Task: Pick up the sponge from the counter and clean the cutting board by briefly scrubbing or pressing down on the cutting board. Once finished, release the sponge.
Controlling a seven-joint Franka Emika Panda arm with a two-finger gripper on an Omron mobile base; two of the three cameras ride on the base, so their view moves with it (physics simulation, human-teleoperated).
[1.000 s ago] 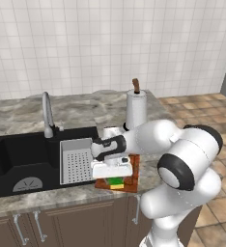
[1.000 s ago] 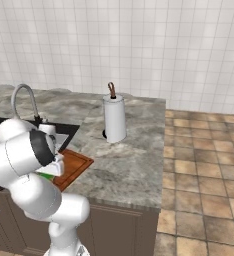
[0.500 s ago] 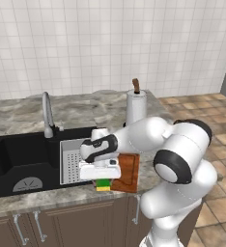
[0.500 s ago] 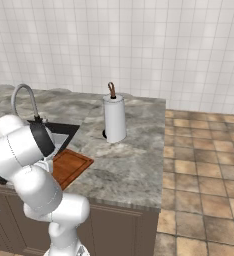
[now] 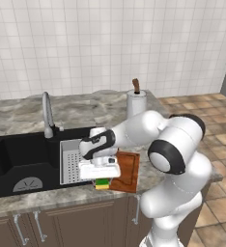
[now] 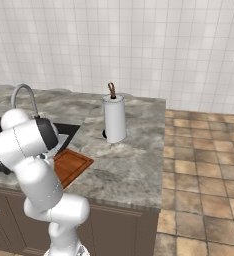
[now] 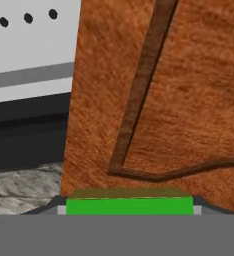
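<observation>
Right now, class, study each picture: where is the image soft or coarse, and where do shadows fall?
Left base view: even, flat light, with the sponge in shade under the hand. Right base view: sharp tiles, and a soft shadow at the foot of the paper towel roll. Hand view: the cutting board grain looks coarse and smeared up close, and the gripper is shut on the sponge.

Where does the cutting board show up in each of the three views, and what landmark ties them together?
Left base view: cutting board at centre, right of the sink tray, partly under the hand.
Right base view: cutting board left of centre, partly behind the arm.
Hand view: cutting board across the right and centre, sponge at the bottom between the fingertips.
Shared landmark: the paper towel roll in both base views.
</observation>
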